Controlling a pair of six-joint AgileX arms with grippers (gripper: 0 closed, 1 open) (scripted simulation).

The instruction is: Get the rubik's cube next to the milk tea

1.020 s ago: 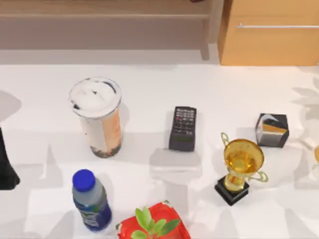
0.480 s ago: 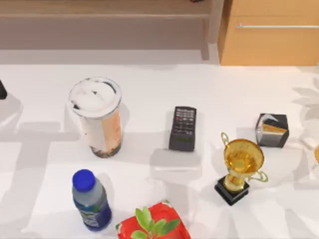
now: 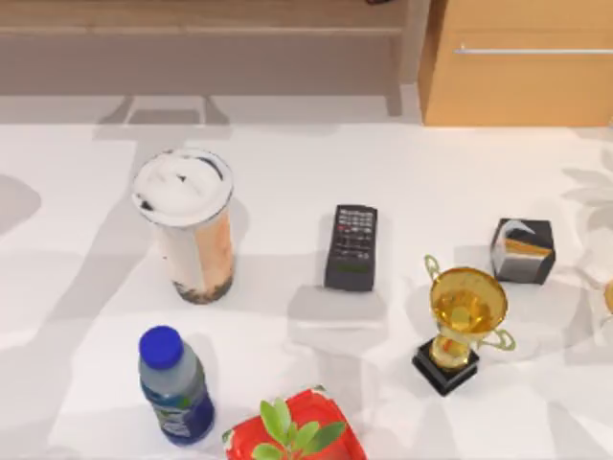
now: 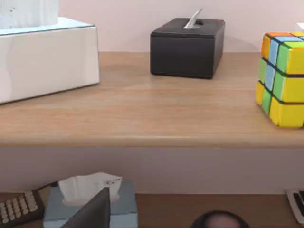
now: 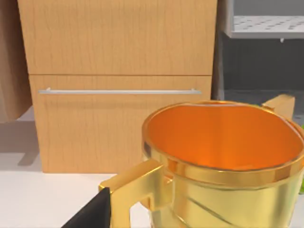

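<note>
The rubik's cube (image 4: 281, 78) is sitting on a wooden shelf (image 4: 142, 118), ahead of the left gripper, whose opening I cannot tell. Rigid, light, smooth-faced: judging flat opposite faces best to pinch.

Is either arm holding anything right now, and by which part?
Nothing is held. The rubik's cube sits untouched on the wooden shelf in the left wrist view; the milk tea stands among other things on the table.

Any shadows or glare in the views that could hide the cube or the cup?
Top view: soft grey shadows stripe the table around the milk tea, which stays easy to read. Left wrist view: the rubik's cube on the wooden shelf is evenly lit, cut off at the frame edge. Right wrist view: the gold cup shines brightly.
</note>
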